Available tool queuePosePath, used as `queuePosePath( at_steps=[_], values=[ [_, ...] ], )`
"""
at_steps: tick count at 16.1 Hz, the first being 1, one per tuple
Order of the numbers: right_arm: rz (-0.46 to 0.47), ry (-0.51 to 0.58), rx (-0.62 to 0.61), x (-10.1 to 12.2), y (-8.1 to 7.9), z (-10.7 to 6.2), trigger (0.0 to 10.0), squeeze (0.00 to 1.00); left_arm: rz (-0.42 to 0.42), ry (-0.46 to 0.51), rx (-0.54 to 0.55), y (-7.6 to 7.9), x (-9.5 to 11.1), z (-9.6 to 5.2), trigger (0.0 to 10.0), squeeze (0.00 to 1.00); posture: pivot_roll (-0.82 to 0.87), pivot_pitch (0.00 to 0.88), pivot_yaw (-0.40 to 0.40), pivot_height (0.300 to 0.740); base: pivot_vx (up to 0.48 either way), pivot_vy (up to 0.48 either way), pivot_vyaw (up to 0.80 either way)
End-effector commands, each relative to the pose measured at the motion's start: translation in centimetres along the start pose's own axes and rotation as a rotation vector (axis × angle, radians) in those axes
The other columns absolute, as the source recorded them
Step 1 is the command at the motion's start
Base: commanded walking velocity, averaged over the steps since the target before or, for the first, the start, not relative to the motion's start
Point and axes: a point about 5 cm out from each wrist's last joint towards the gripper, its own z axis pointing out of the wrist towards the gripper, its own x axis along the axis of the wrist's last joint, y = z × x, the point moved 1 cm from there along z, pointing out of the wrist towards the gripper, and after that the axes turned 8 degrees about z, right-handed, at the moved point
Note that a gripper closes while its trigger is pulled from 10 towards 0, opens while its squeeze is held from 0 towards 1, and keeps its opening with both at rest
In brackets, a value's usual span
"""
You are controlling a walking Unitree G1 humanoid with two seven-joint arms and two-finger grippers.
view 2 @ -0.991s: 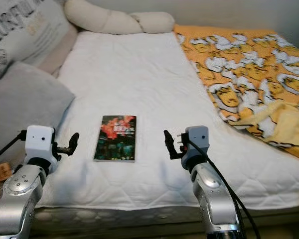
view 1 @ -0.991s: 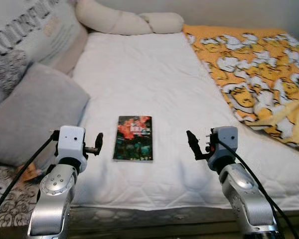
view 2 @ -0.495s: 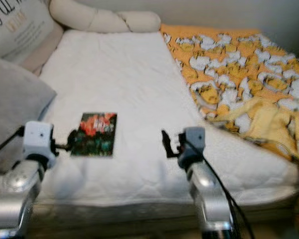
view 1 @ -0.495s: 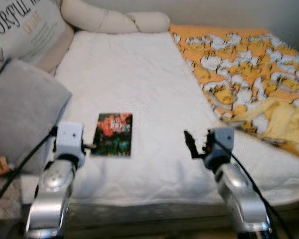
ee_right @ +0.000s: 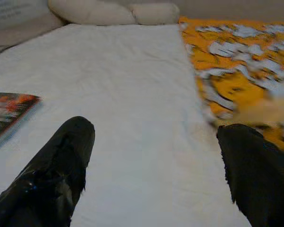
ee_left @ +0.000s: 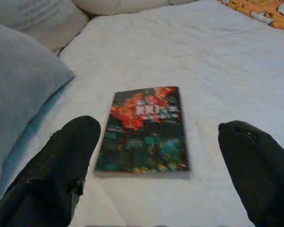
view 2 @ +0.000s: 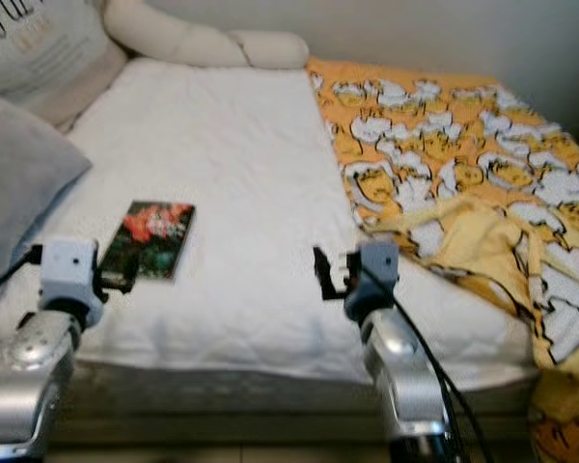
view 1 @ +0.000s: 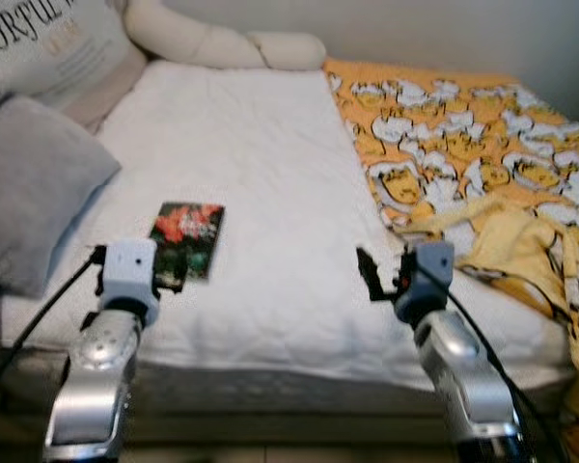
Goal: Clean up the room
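Left wrist view: left gripper spread before book, seemingly untouched.

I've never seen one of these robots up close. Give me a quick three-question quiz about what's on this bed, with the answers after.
1. True or false: the left gripper is shut on the dark paperback book with the red and green cover.
2. Which side of the white quilted mattress holds the orange blanket printed with cartoon faces: the robot's left or right?
3. What lies flat just ahead of the left gripper's open fingers?

Key: 1. False: it is open, the book untouched. 2. Right. 3. The book.
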Motion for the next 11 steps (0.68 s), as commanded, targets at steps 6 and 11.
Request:
queuePosePath(
  at_steps=[6, 11],
  values=[
    [-0.02, -0.007, -0.055, -0.36, 1.45, -0.31, 10.0, 0.01, 0.007, 0.019, -0.031, 0.87, 0.51, 0.33, 10.0, 0.0, -0.04, 0.0, -0.031, 0.74, 0.0, -0.418, 0.0],
    [-0.021, -0.008, -0.057, -0.38, 1.6, -0.27, 10.0, 0.0, 0.009, 0.023, -0.038, 1.11, 0.57, 0.45, 10.0, 0.0, -0.03, 0.0, -0.034, 0.74, 0.0, -0.421, 0.0]
  ],
)
